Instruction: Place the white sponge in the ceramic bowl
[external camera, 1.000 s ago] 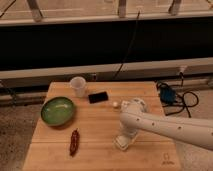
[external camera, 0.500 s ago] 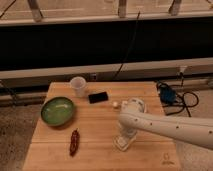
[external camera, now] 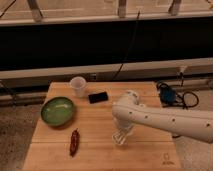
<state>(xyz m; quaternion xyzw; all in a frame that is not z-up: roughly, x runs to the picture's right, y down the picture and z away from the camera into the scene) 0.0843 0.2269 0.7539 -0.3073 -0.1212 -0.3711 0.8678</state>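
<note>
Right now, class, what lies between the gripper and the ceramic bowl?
Camera view: bare wood. The gripper, near the table's front, and the ceramic bowl have nothing between; a reddish-brown object lies just beside that line.

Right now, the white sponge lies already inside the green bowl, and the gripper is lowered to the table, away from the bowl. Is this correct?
Two points are wrong: the camera view shows the green bowl empty, nothing lies inside it. The gripper is raised above the table, away from the bowl.
</note>
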